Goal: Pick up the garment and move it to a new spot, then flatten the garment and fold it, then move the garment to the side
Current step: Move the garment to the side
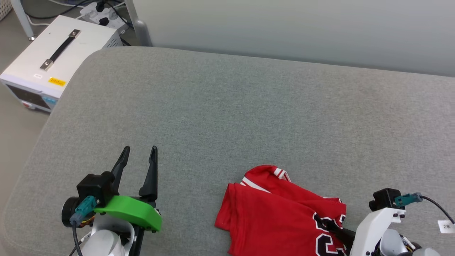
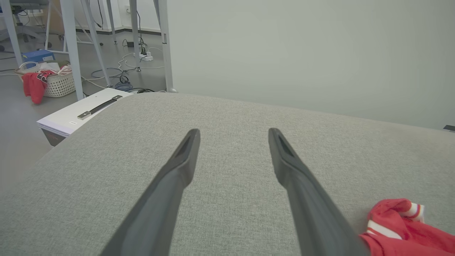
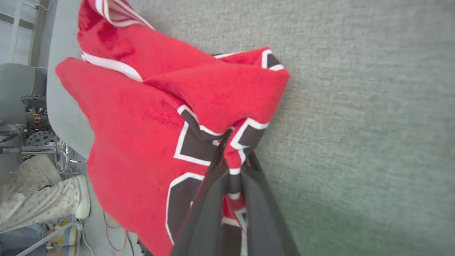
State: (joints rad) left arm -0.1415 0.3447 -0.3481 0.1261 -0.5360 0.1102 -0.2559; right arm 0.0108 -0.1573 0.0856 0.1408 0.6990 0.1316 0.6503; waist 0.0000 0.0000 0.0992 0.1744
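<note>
A: What's lying on your grey table (image 1: 227,117)?
B: The red garment (image 1: 270,217), crumpled at your 5 o'clock.
A: And what are you holding?
B: Your right tool (image 3: 234,156) is clenched on a fold by the number. Your left tool (image 1: 139,149), at 7 o'clock, is spread wide and holds nothing.

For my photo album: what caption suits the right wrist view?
Two dark fingers pinch a fold of the red garment at its printed number, on a grey table.

Grey fabric-covered counter (image 1: 227,106) in front of me, rounded corner far left. On it: red garment (image 1: 270,213), crumpled, at near edge, my right.
</note>
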